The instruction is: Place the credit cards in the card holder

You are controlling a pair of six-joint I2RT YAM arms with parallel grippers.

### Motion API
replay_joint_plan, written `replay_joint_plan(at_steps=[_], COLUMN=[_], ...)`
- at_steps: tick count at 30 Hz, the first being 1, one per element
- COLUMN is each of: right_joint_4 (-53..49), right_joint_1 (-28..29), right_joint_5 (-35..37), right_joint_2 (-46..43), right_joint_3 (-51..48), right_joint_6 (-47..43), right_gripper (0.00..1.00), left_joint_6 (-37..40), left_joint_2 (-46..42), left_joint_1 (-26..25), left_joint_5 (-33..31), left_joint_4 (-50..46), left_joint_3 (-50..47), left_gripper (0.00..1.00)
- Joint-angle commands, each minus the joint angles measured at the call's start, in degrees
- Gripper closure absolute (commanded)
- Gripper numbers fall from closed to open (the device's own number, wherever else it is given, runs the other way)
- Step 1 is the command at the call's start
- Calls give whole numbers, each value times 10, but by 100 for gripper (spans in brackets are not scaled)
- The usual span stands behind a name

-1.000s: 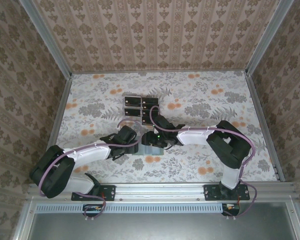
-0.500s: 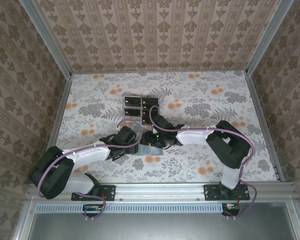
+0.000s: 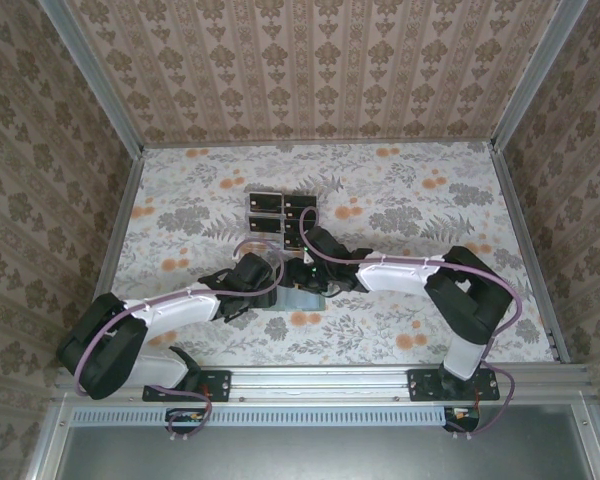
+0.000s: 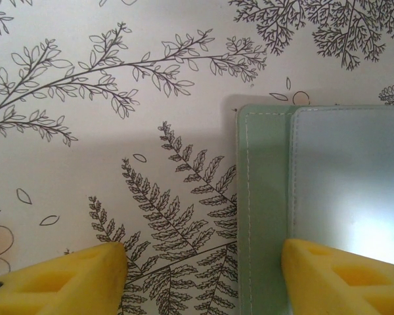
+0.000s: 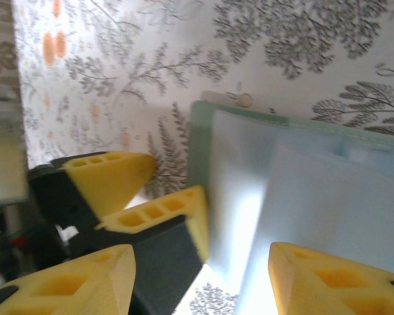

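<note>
Both grippers hover over the grey-green card holder (image 4: 262, 197), which lies flat near the middle front of the table (image 3: 430, 200). The left gripper (image 4: 203, 256) is open and straddles the holder's left edge, which runs straight ahead. The right gripper (image 5: 203, 262) is also open. The black credit cards (image 3: 282, 215) sit just beyond the holder, probably slightly nearer the right arm.

Top view: black-and-white left arm (image 3: 170, 308), elbow at 8 o'clock, forearm reaching toward 2 o'clock. Yellow-fingered left gripper (image 4: 203, 252): jaws wide apart. Matching right arm (image 3: 400, 272), elbow at 4 o'clock, forearm toward 9 o'clock. Yellow-fingered right gripper (image 5: 202, 256): jaws wide apart.
</note>
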Motion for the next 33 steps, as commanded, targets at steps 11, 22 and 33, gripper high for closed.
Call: replay_joint_plan(at_steps=[11,22,33], right_joint_4=[2,-3,-179], right_joint_1=[4,6,4], right_joint_5=[1,-12,126], right_joint_2=[21,49,-22], right_joint_3=[27,69,63], right_joint_6=[10,10,-70], right_gripper=[43,43,41], left_joint_6=[-19,-48,-36], left_joint_2=[5,-118,-114], left_joint_1=[-8,-4,0], left_joint_5=[39,-26,-11], left_joint_4=[6,-43,-28], left_joint_3=[-22,-55,-50], left_gripper=[34,35,35])
